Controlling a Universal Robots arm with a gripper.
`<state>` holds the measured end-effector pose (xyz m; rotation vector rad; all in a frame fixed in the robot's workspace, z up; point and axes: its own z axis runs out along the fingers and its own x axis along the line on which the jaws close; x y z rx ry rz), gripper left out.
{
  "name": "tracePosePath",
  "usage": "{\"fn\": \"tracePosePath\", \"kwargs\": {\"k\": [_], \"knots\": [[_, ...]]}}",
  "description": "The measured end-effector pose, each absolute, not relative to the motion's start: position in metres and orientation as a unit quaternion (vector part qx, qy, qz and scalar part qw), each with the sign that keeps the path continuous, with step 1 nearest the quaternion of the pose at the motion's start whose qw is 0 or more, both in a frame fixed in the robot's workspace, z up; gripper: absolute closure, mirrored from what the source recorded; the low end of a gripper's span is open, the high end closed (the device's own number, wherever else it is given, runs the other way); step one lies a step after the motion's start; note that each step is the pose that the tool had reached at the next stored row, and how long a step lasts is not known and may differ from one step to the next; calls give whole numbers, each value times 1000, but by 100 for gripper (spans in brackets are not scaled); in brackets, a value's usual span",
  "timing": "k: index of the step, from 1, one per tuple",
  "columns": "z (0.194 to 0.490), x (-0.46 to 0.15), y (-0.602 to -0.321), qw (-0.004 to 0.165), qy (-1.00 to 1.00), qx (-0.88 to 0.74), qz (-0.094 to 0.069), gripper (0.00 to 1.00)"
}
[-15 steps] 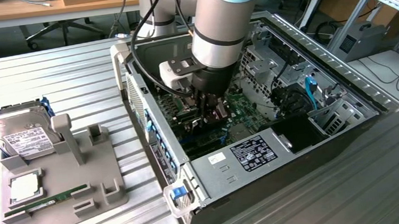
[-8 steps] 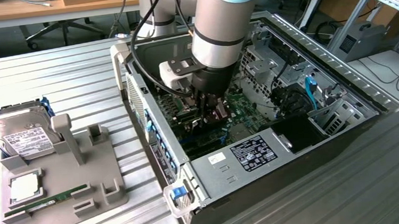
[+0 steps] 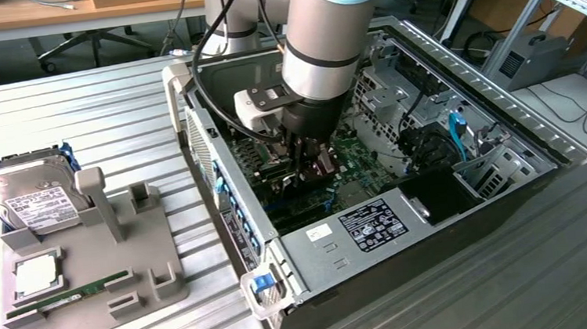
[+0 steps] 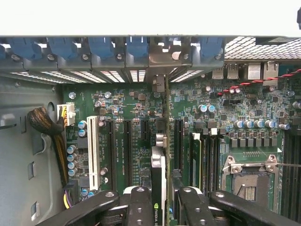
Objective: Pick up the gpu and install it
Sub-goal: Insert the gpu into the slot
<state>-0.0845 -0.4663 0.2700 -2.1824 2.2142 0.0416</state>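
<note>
**Gpu held edge-on over the motherboard inside the computer case**

Gpu [image 4: 165,155] sits edge-on between the two black fingers [image 4: 141,207] of the hand [image 4: 162,207], which is closed partway and clamped on the card's two faces. In the wrist view the card runs as a thin line from the hand up to the rear wall of the case, its metal bracket [image 4: 162,61] lying among the blue slot clips [image 4: 101,47]. Beneath it lies the green motherboard [image 4: 136,117], with black slots on either side and a white slot [image 4: 92,146] further off.

In the exterior view the hand [image 3: 309,159] reaches down into the open computer case [image 3: 383,228], which lies on its side on the ridged metal tabletop [image 3: 80,118]. Well apart, at the exterior view's left, a grey holder [image 3: 122,256] carries a hard drive [image 3: 29,197] and a memory stick [image 3: 68,296].
</note>
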Motion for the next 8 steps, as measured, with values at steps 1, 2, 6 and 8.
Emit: {"fn": "tracePosePath", "kwargs": {"k": [1, 2, 6, 8], "knots": [[270, -85, -466, 16, 712, -702, 13, 74], [270, -85, -466, 16, 713, -701, 13, 74], [270, -84, -466, 16, 713, -701, 13, 74], [270, -84, -466, 16, 713, -701, 13, 74]]}}
